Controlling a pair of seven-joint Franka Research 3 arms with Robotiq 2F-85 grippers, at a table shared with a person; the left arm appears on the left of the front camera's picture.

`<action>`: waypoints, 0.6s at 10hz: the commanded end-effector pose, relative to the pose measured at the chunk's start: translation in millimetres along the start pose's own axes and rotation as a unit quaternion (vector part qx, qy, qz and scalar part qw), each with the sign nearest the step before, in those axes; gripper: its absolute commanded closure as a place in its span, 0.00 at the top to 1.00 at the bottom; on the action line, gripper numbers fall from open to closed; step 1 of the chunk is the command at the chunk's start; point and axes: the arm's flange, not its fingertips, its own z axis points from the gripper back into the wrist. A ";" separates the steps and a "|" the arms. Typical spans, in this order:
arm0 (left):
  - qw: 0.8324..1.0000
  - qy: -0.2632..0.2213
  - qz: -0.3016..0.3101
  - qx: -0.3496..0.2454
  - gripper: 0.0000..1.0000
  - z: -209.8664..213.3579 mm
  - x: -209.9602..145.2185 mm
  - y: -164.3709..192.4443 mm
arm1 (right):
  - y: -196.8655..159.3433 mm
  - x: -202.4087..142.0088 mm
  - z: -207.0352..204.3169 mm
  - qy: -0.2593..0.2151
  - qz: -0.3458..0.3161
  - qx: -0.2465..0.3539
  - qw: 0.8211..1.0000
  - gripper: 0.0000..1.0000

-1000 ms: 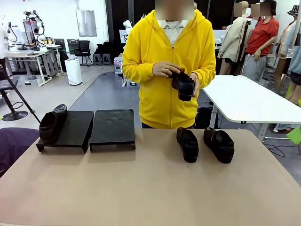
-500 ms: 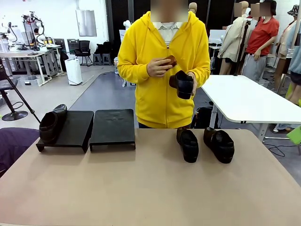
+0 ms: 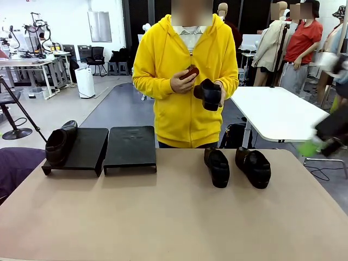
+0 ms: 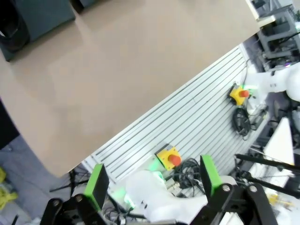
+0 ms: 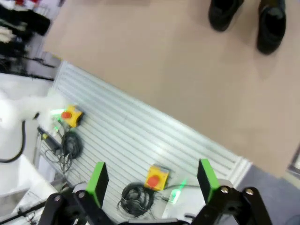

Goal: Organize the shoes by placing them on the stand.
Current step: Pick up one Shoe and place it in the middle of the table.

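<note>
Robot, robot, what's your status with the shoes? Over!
Left pincer, right pincer open, empty. One shoe on the left stand; two shoes on the table. Person holds the fourth shoe.

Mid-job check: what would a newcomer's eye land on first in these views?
First, the person in the bright yellow hoodie at the far side of the table, holding a black shoe at chest height. Then two more shoes side by side on the table, right of centre. Last, a fourth shoe sits at the outer edge of the left stand, beside a second stand.
</note>
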 end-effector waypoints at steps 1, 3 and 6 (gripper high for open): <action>1.000 0.000 -0.006 -0.006 1.00 2.5 -2.1 1.4 | 0.3 93.1 -31.0 0.011 -0.024 -0.051 0.998 1.00; 1.000 0.000 -0.006 -0.006 1.00 2.5 -2.1 1.4 | -22.4 138.6 -69.7 0.023 -0.032 -0.065 0.997 1.00; 1.000 0.000 -0.006 -0.006 1.00 2.5 -2.1 1.4 | -23.7 112.3 -34.8 0.021 -0.031 -0.068 0.997 1.00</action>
